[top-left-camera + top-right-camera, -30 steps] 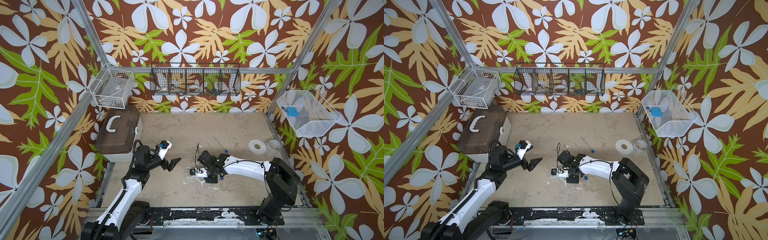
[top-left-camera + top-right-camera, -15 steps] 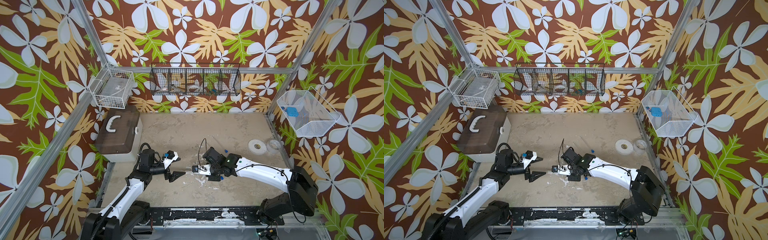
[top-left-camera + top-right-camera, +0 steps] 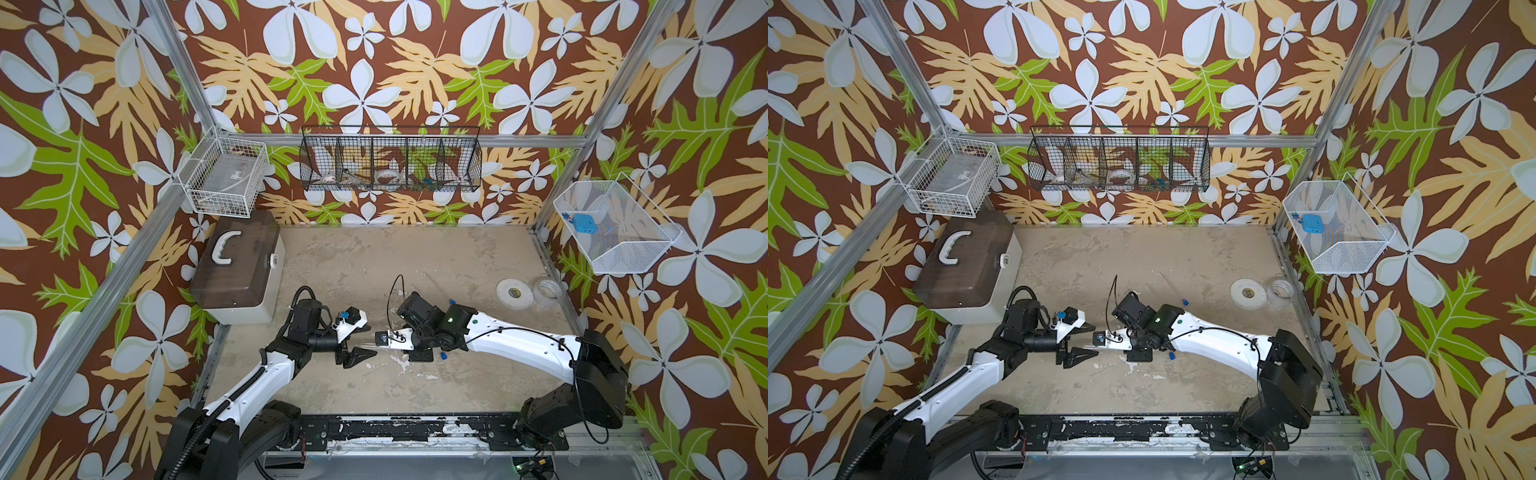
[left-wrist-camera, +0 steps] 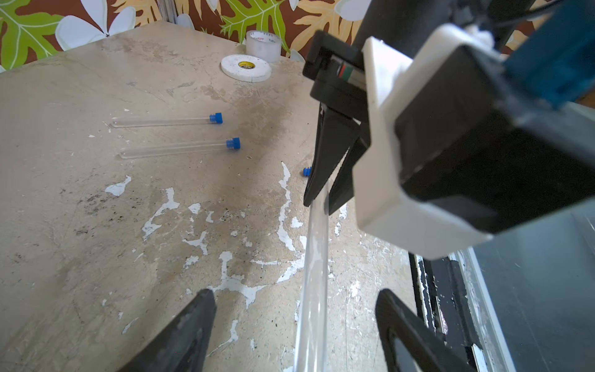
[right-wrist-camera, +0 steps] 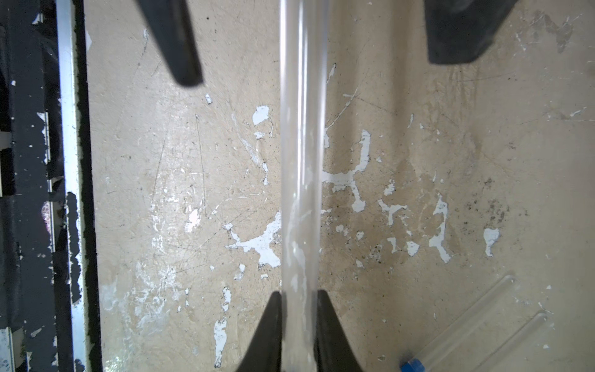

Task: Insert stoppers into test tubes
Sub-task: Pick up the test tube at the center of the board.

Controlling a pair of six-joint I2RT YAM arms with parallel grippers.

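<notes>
Right gripper point(image 5: 299, 294) was clenched on the last bare test tube point(image 5: 299, 161), held level over the table point(image 4: 96, 209), just below centre in both top views. Left gripper point(image 4: 294, 294) stood spread — jaws either side of the tube's free end, touching nothing. Two stoppered tubes point(image 4: 174, 148) lay right of centre; loose stopper point(image 3: 443, 355) sat by the right wrist. Looked like a handover: centre the tube between the left jaws, close softly, right lets go only once left has it — slick tube twists easily.
</notes>
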